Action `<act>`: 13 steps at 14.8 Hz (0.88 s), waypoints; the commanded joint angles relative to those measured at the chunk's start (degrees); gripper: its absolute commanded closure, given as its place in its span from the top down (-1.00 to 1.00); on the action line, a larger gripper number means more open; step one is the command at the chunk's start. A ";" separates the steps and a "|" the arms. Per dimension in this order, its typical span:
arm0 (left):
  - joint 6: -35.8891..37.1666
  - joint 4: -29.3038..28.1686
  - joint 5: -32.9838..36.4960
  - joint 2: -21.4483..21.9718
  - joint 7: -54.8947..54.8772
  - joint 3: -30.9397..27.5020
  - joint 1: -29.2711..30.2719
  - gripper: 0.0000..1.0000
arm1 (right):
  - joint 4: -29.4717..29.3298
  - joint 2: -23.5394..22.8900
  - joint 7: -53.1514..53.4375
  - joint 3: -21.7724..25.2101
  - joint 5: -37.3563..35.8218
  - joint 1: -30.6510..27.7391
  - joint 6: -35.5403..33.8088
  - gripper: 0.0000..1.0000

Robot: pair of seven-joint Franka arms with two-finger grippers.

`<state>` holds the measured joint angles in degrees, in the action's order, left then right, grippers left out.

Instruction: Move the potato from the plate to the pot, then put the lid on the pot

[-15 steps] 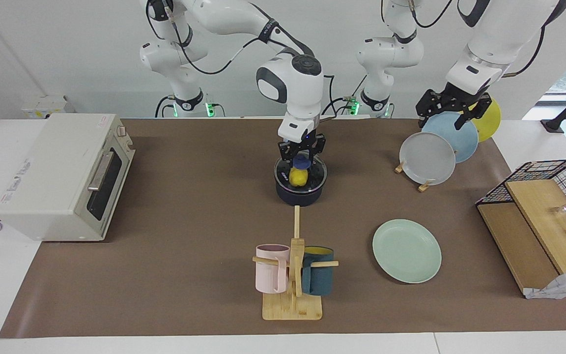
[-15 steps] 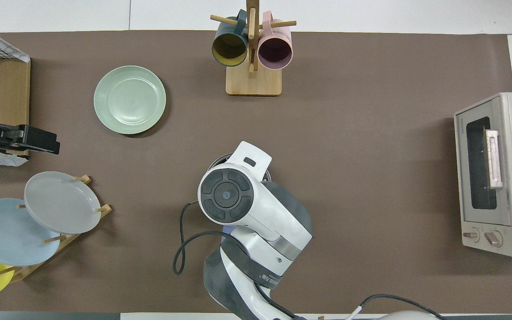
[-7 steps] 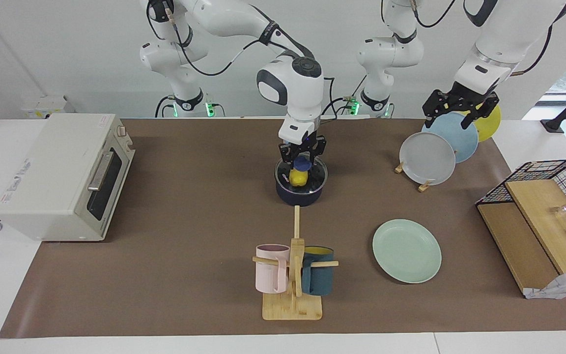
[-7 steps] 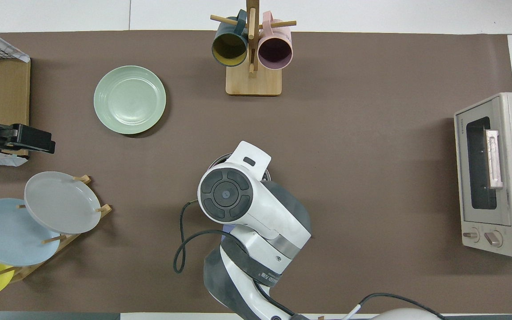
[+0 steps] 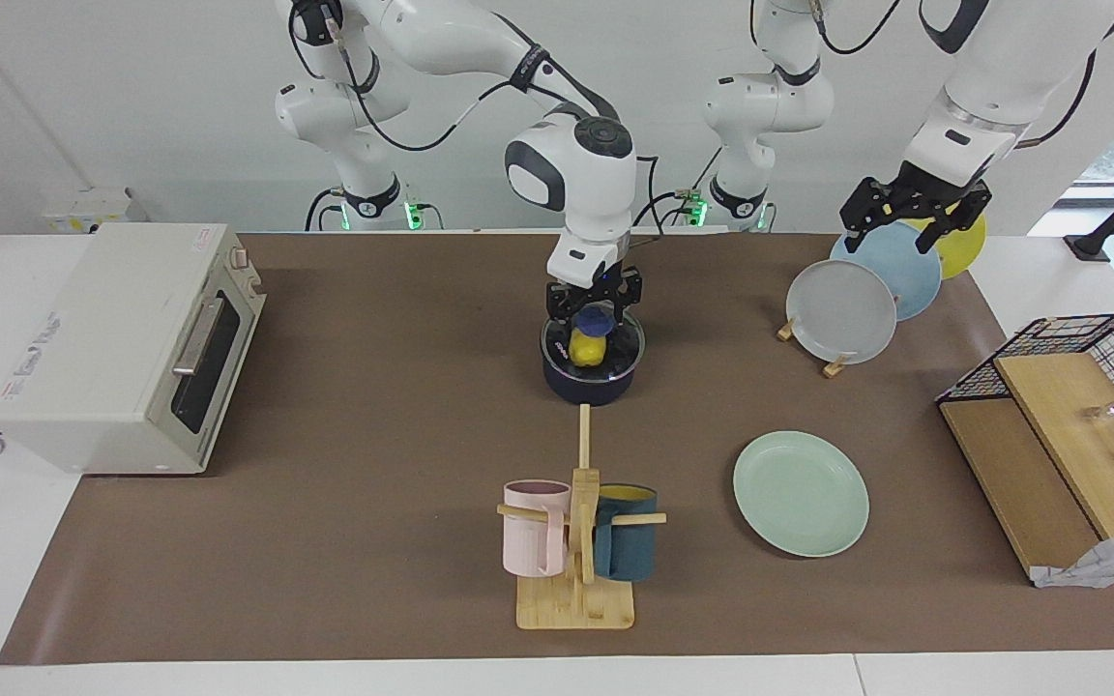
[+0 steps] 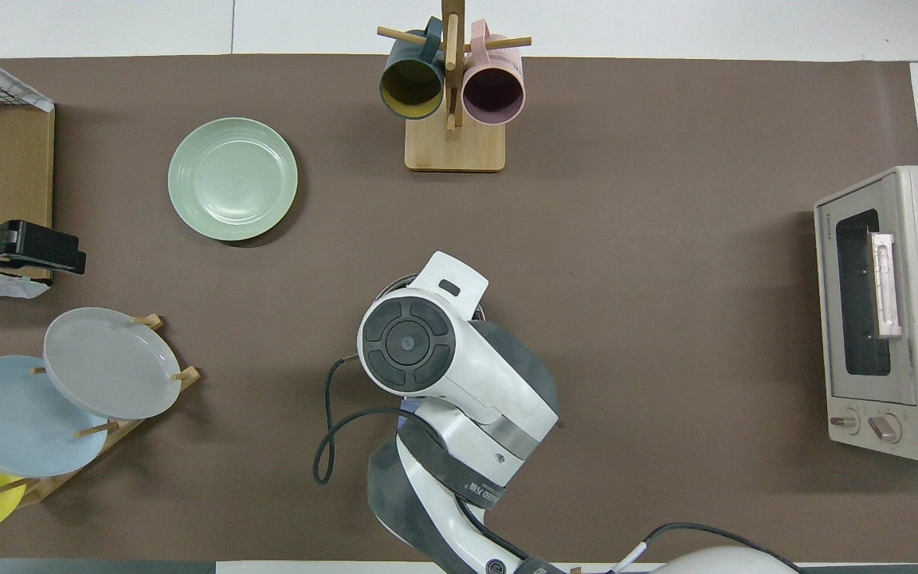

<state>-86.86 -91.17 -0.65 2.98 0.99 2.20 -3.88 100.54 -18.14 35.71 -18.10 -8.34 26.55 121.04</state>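
Potato, small and bright yellow, sits inside the dark navy pot in the middle of the brown tabletop. The clear glass lid rests on the pot's rim, and the potato shows through the glass. The lid's blue knob stands at its centre.

The right gripper hangs straight down over the lid, its fingers on either side of the knob. Whether they grip the knob or have just let go cannot be told. In the overhead view the right arm's white wrist hides nearly all of the pot.

The pale mint-green plate lies bare on the tabletop, farther from the robots than the pot and toward the left arm's end. A wooden mug stand with a pink mug and a teal mug stands farther from the robots than the pot.

The left gripper waits in the air with its fingers spread open and holding nothing, over a rack of upright grey, light blue and yellow plates. A white toaster oven stands at the right arm's end.
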 commanded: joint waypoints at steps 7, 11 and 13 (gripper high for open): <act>0.81 -0.85 1.18 1.50 -0.64 -0.35 0.37 1.00 | -4.38 3.89 1.38 -0.53 -0.44 -4.56 -7.64 1.00; 0.90 -0.94 1.18 1.59 -0.47 -0.44 0.37 1.00 | -9.13 7.50 -2.21 -0.44 -0.36 -9.13 -20.02 1.00; 0.81 -0.85 1.18 1.59 -0.47 -0.53 0.37 1.00 | -9.14 10.04 -6.77 -0.53 0.60 -13.34 -22.50 1.00</act>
<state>-86.74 -91.21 -0.64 3.38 0.99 1.74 -3.80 91.64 -10.23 32.96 -17.99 -8.32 17.13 101.00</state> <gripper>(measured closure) 0.000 0.000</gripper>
